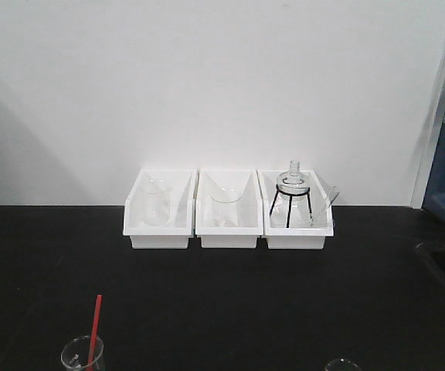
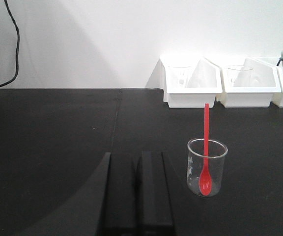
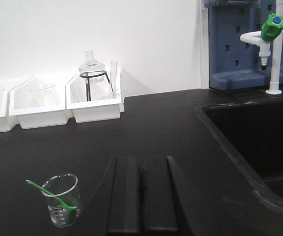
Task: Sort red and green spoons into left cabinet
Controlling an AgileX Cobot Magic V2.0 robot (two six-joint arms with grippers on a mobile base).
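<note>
Your front camera catches only the top of the red spoon (image 1: 95, 325), poking up at the bottom left edge. The left wrist view gives you all of it: it stands nearly upright in a small glass beaker (image 2: 220, 172), bowl down on the bottom, just right of and ahead of the left gripper (image 2: 137, 160). That gripper's jaws are pressed together with nothing between them.

The green spoon (image 3: 50, 192) shows in the right wrist view alone. It leans in a second beaker (image 3: 59, 216), handle tipped out over the rim to the left. It sits left of the right gripper (image 3: 141, 164), whose jaws are likewise closed and empty.

Both beakers carry printed graduation marks, too small for you to read.

Across the black counter (image 1: 222, 294), three white bins (image 1: 226, 239) line up against the wall, glassware inside. The right bin holds a glass flask (image 1: 293, 182) on a black wire stand.

To your right, the right wrist view shows a sunken black sink (image 3: 230, 132) and a white tap (image 3: 275, 54) with a green knob, in front of a blue panel (image 3: 230, 49). At far left of the left wrist view a black cable (image 2: 14, 39) hangs down the wall. Open counter lies between each gripper and its spoon.
</note>
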